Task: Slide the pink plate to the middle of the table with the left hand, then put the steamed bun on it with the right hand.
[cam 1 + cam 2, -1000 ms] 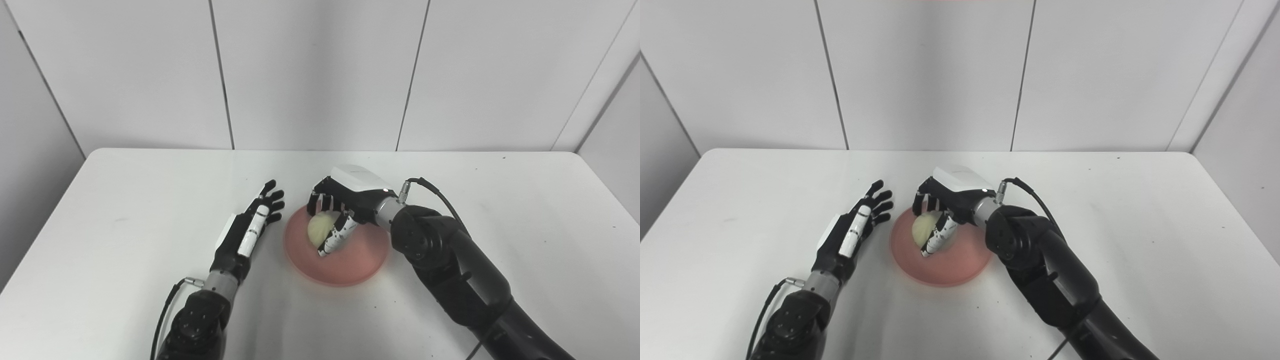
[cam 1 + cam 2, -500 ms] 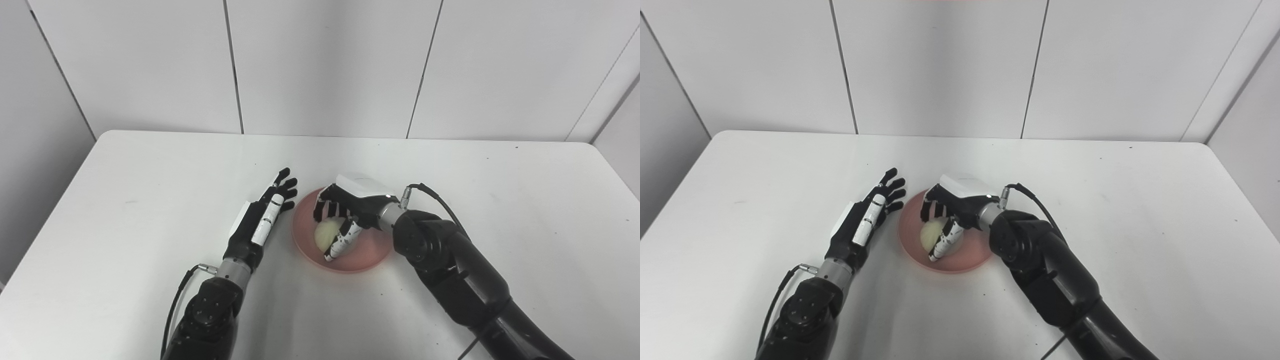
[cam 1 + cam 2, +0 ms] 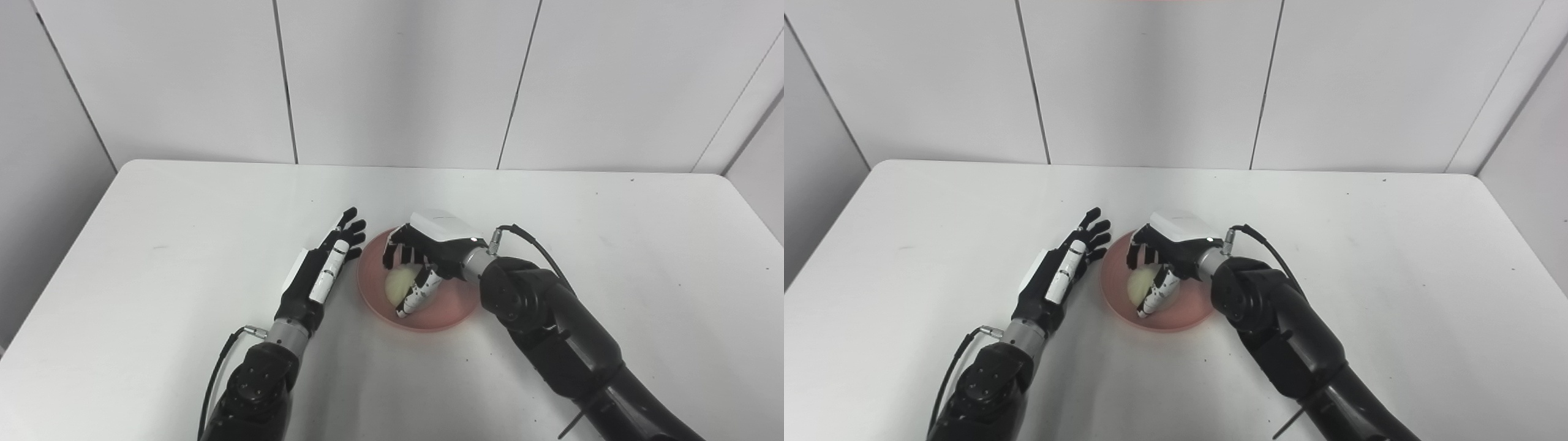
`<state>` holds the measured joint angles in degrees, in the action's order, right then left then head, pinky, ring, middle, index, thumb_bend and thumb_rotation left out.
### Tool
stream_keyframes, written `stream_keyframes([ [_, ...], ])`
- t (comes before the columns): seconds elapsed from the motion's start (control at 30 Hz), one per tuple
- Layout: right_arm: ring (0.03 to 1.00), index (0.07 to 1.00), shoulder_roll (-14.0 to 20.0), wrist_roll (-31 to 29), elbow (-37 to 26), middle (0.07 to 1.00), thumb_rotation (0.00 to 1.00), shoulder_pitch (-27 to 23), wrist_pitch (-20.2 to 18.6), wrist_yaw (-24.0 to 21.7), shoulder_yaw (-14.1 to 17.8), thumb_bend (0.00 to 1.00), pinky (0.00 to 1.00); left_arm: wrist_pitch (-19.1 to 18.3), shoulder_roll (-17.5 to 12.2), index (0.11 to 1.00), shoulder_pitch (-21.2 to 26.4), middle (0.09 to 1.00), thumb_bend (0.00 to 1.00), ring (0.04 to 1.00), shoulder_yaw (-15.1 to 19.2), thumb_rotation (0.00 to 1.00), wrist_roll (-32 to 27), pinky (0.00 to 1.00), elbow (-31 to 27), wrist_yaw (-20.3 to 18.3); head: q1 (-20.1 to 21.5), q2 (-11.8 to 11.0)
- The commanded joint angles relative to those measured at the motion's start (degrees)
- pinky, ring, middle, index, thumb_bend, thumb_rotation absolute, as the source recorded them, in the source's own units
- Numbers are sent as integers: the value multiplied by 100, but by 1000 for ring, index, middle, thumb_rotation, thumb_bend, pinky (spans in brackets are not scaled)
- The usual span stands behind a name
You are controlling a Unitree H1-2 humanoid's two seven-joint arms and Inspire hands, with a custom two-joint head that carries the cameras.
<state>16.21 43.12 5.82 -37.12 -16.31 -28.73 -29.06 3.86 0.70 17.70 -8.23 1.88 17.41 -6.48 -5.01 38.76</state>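
Observation:
The pink plate (image 3: 450,301) lies near the middle of the white table (image 3: 153,245). A pale round steamed bun (image 3: 395,283) rests on the plate's left half. My right hand (image 3: 422,260) reaches over the plate from the right and is shut on the bun, fingers curled over its top and thumb across its front. My left hand (image 3: 324,266) is held open on edge, palm toward the plate, just left of the plate's rim, fingers stretched away from me, holding nothing. I cannot tell whether it touches the rim.
White wall panels (image 3: 398,79) rise right behind the table's far edge. The right forearm and its cable (image 3: 527,239) cross the table at the plate's right.
The camera moved a second ago, shifting the whole picture. The right hand stays closed around the bun over the plate, and the left hand stays open beside the rim.

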Motion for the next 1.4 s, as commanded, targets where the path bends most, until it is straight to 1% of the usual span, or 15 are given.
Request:
stream_keyframes([
  [0.0,404,636,66,189,-375,482,0,-186,-228,-164,20,545,298,-406,122,940,-393,937,437,918,-201,1000,44,891,251,-154,-9,-3],
  [0.03,396,700,76,225,-517,483,0,-182,-317,-263,34,551,291,-395,121,938,-392,937,438,918,-204,1000,49,889,259,-150,-9,-3],
  [0.1,383,789,112,352,-754,513,270,-210,-495,-527,21,673,277,-381,119,938,-388,938,441,919,-212,1000,60,885,269,-145,-2,-8],
  [0.13,441,816,142,435,-883,574,360,-243,-601,-697,-4,706,310,-376,122,938,-385,938,443,919,-210,1000,62,884,274,-139,-2,-8],
  [0.17,614,855,166,513,-1006,731,495,-275,-704,-861,-20,767,439,-368,124,937,-383,935,441,915,-209,1000,60,881,278,-138,-2,-8],
  [0.23,710,893,189,624,-1199,828,598,-316,-873,-1117,-19,825,511,-365,131,934,-384,931,432,910,-201,1000,50,874,271,-134,23,-5],
  [0.27,715,895,201,695,-1347,832,602,-342,-958,-1279,2,827,514,-387,142,934,-382,931,432,910,-185,1000,10,873,270,-147,35,-10],
  [0.33,680,961,208,802,-1593,836,723,-375,-1037,-1535,79,897,488,-417,159,939,-378,932,436,911,-161,1000,-47,875,277,-160,48,-13],
  [0.63,725,1000,170,980,-2110,887,864,-391,-1039,-1952,365,999,589,-340,140,930,-374,922,472,897,-137,1000,-73,854,383,-164,98,-40],
  [0.77,658,1000,181,930,-2183,853,914,-387,-1000,-1931,449,1000,508,-375,146,933,-382,926,469,899,-118,1000,-104,855,369,-170,106,-41],
  [0.9,688,1000,152,566,-2167,861,948,-295,-838,-1564,751,959,497,-403,139,936,-376,928,464,899,-117,1000,-88,855,361,-153,151,-54],
  [1.1,704,1000,-84,-728,-1526,846,955,269,344,29,1638,908,529,-430,127,941,-391,927,460,901,-114,1000,-76,871,314,-147,191,-72],
  [1.17,828,1000,-177,-987,-1310,911,993,511,616,514,1853,915,683,-432,117,936,-400,918,451,898,-115,1000,-59,873,290,-137,195,-73],
  [1.23,930,1000,-252,-1211,-1223,975,999,741,751,824,2021,845,835,-400,98,938,-412,920,442,900,-111,1000,-57,877,279,-142,218,-77],
  [1.37,988,1000,-448,-1646,-1095,999,1000,1087,913,1394,2310,706,932,-360,56,941,-426,924,440,905,-101,1000,-50,896,275,-150,252,-88],
])
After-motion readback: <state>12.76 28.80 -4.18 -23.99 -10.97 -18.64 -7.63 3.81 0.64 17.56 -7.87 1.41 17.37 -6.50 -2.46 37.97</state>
